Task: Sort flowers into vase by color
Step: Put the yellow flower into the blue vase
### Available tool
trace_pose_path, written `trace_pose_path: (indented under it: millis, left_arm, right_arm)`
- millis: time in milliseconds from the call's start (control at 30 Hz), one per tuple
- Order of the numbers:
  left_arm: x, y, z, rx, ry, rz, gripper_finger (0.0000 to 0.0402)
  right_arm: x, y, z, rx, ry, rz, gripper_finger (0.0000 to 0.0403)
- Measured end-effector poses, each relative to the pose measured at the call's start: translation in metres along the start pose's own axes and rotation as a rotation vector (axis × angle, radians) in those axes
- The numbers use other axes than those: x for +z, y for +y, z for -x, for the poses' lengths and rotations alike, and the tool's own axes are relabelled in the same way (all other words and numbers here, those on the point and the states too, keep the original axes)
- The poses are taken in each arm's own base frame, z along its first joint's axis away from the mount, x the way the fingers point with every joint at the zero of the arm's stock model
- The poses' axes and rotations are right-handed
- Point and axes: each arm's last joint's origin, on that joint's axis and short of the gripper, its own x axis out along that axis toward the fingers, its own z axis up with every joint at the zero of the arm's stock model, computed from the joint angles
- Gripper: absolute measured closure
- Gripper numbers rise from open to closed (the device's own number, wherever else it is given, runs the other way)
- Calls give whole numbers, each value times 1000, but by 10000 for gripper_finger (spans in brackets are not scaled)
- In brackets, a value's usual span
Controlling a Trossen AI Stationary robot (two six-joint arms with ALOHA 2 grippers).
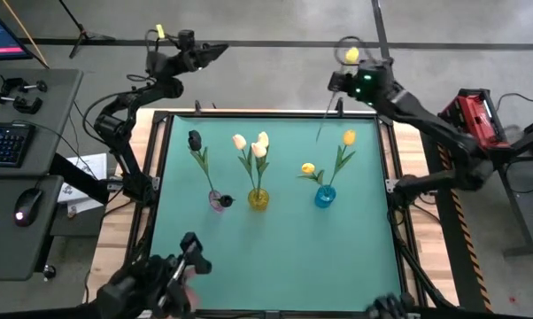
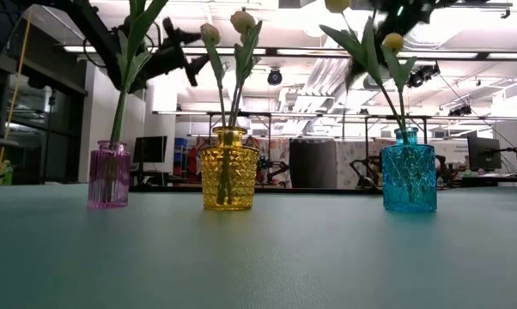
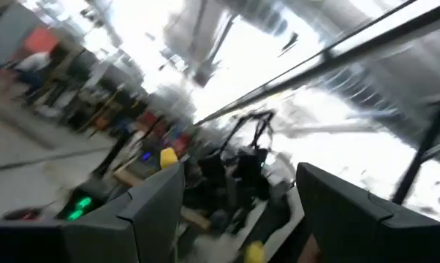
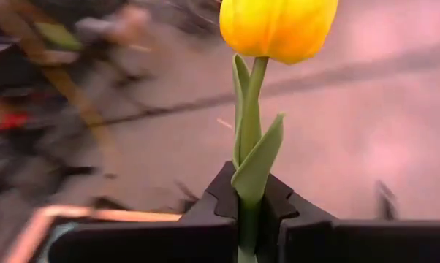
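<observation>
The right end effector (image 4: 249, 219) is clenched on the stem of a yellow tulip (image 4: 277, 28), gripping just below the lower leaf. In the high view this end effector (image 1: 359, 81) sits above the far edge of the counter (image 1: 275, 257), beyond the blue vase (image 1: 325, 197), with the bud up beside it and the stem trailing down toward the green surface. The left end effector (image 1: 215, 50) waits released, raised off the far left corner and well apart from the vases.

State of the vases: the blue vase holds two yellow tulips, the yellow vase (image 1: 258, 199) holds the cream ones, and the pink vase (image 1: 217, 202) holds the two black ones. The step in hand is therefore judged to be delivery of the held tulip to the blue vase.

Procedure, as judged from this position:

1. Keep the grip firm; the stem is thin and may swivel between the fingers.
2. Carry the tulip high, so the stem's lower end clears the buds already standing in the blue vase.
3. Bring the stem upright above the vase mouth before lowering. The mouth is narrow and partly occupied by two stems.
4. Lower slowly until the stem end is inside the neck, then release.
5. Withdraw straight up, avoiding the leaves.

Risk: brushing the standing tulips could tip the vase or pull a stem out.
</observation>
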Motion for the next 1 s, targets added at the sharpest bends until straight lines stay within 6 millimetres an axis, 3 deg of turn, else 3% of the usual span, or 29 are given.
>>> trace_pose_path:
  millis: [133, 267, 567, 800, 1000]
  left_arm:
    - [-2, -22, -15, -117, -82, 9, 149]
    - [-11, -50, -41, -204, -80, 23, 149]
    - [-56, -123, -106, -379, -56, -9, 149]
    - [-77, -167, -131, -386, -58, -2, 149]
    - [-70, -190, -130, -385, -117, -33, 149]
  right_arm:
    - [12, 20, 53, 260, -87, 140, 402]
    - [9, 30, 104, 484, -93, 242, 402]
    - [-2, 28, 192, 833, -106, 354, 403]
    - [-19, 24, 217, 948, 7, 423, 403]
    - [-70, 22, 200, 876, 100, 472, 403]
